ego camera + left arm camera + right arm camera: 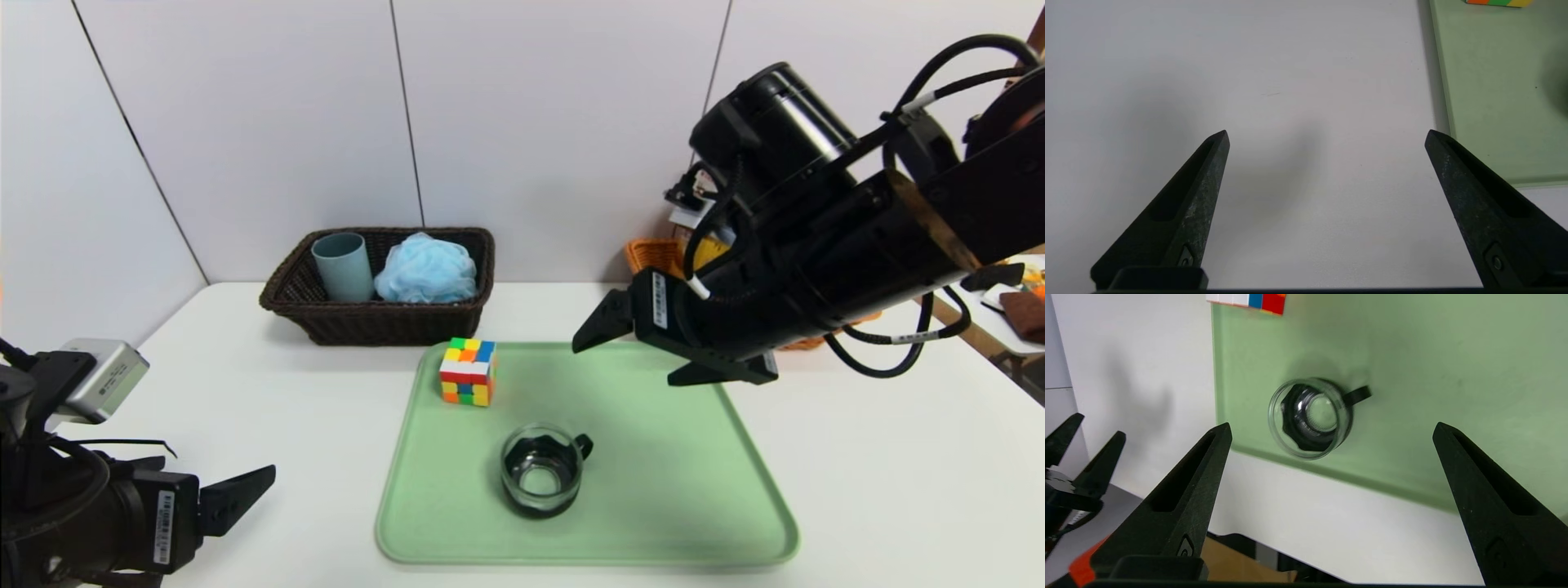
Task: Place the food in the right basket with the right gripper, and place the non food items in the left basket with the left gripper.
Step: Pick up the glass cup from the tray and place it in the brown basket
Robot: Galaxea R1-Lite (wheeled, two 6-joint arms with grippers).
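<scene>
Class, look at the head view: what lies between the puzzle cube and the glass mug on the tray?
Nothing: the head view shows only bare green tray between the puzzle cube and the glass mug.

White stickers on both arms carry print too small to read.

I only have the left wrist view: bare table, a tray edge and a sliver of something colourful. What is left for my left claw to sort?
Observer: Two items stand on the green tray: the puzzle cube near its far left corner and a glass mug nearer the front.
Operator: Anything in the left basket yet?
Observer: Yes, the blue-grey cup and the blue bath sponge sit inside it.
Operator: Is the right claw in my way?
Observer: It hangs open and empty over the tray's far right side, apart from both items.
</scene>
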